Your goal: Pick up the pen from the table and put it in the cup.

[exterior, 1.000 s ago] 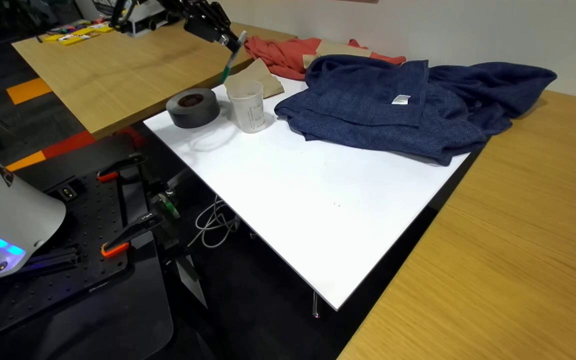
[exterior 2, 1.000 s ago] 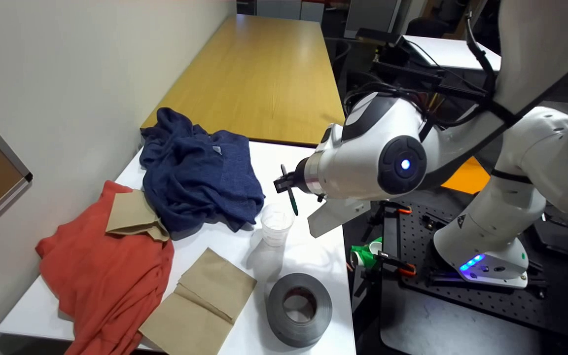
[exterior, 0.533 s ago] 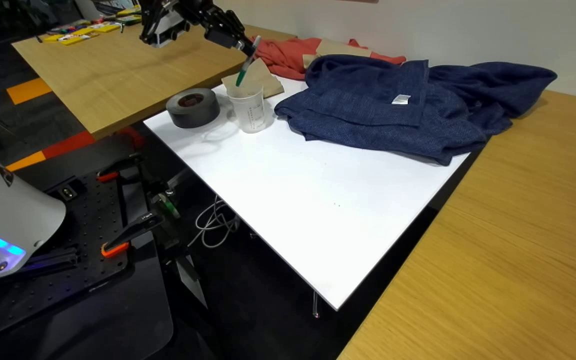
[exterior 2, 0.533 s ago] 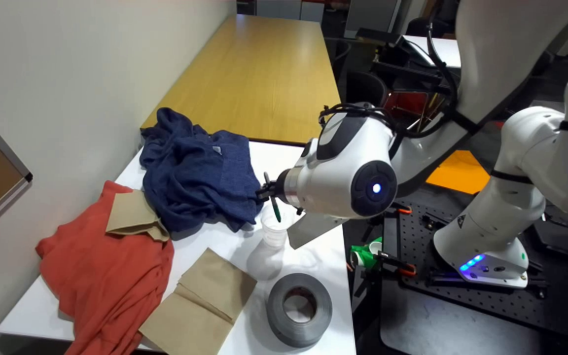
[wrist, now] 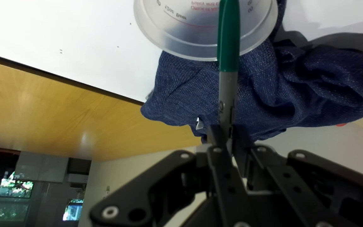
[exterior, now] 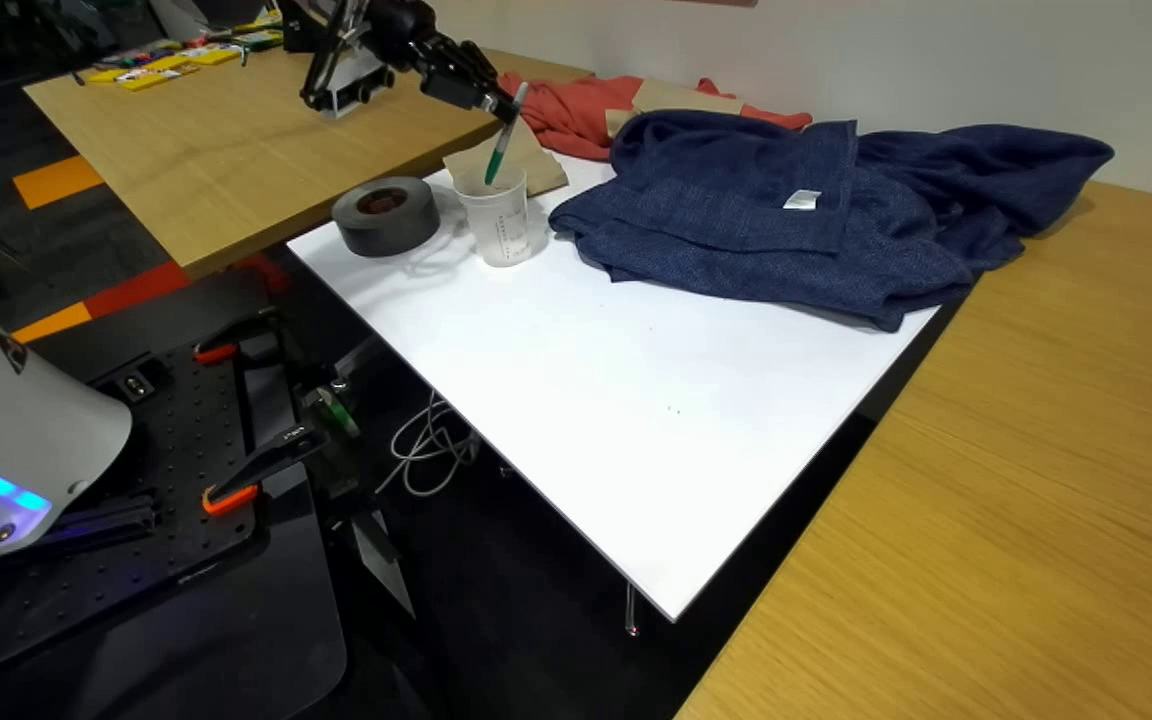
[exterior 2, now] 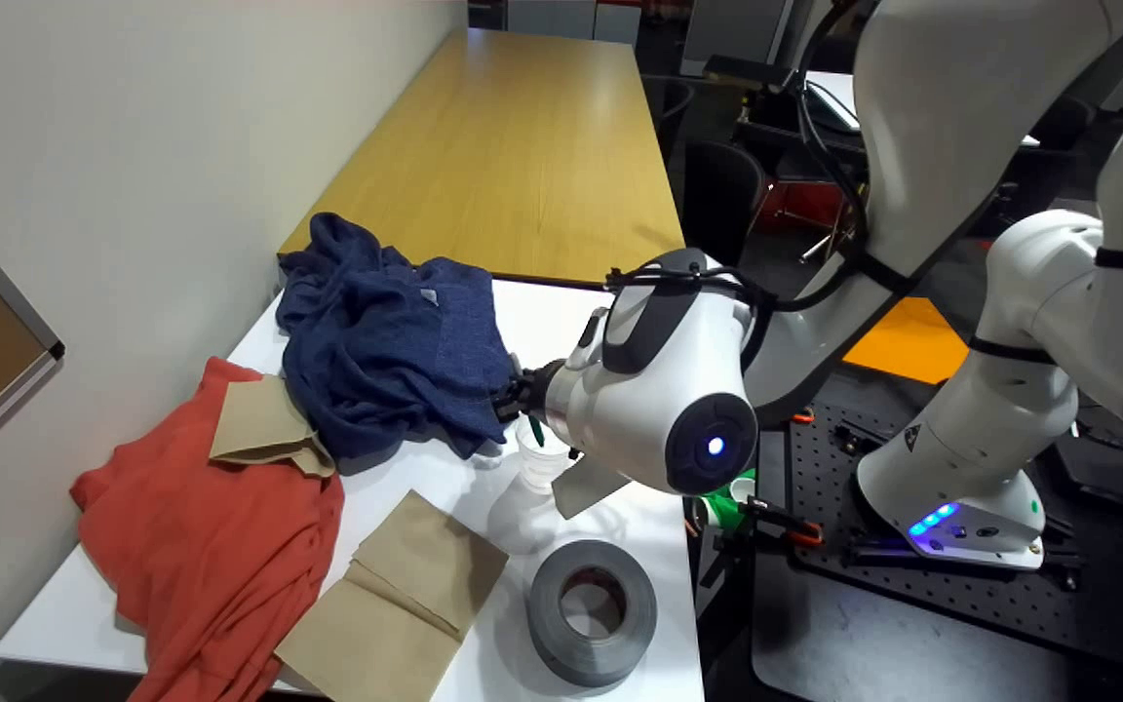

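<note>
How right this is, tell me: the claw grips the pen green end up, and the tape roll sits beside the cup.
Wrong on one point: the claw grips the pen green end down, as an exterior view shows; the tape roll does sit beside the cup.

Wht arm (exterior 2: 942, 146), blk cables (exterior 2: 683, 279), blk fingers (wrist: 224, 178).

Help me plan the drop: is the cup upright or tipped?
Upright: in an exterior view, the cup stands mouth-up on the table.

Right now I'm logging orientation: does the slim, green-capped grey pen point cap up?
No, the pen slants cap down toward the translucent plastic cup.
</note>
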Controlling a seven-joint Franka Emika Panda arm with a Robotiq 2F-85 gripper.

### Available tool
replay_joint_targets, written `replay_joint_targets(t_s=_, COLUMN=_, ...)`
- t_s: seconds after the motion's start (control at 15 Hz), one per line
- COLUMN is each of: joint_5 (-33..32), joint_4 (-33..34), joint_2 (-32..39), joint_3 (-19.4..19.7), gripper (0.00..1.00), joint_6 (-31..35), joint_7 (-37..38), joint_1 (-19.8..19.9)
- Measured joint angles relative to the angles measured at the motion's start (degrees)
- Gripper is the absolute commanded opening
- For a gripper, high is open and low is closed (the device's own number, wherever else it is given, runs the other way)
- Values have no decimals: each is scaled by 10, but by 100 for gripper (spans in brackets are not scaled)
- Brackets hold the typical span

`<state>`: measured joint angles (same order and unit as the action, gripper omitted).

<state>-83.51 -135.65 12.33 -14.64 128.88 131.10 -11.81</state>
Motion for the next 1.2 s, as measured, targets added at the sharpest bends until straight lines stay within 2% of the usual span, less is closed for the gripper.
replay_joint_targets(t_s=0.07, joint_5=0, joint_4=1, joint_2=4, joint_3=0, gripper=38, joint_6=-7, joint_7=0, joint_1=-4)
replay_joint_targets(t_s=0.2, joint_5=0, joint_4=1, joint_2=9, joint_3=0, gripper=44, joint_6=-15, joint_7=0, joint_1=-10)
replay_joint_targets(t_s=0.67, joint_5=0, joint_4=3, joint_2=10, joint_3=0, gripper=96, joint_6=-20, joint_7=0, joint_1=-14)
replay_joint_targets(t_s=0.73, joint_5=1, joint_4=3, joint_2=9, joint_3=0, gripper=100, joint_6=-20, joint_7=0, joint_1=-14)
replay_joint_targets(t_s=1.2, joint_5=43, joint_4=3, joint_2=-39, joint_3=4, gripper=100, joint_6=-20, joint_7=-1, joint_1=-12)
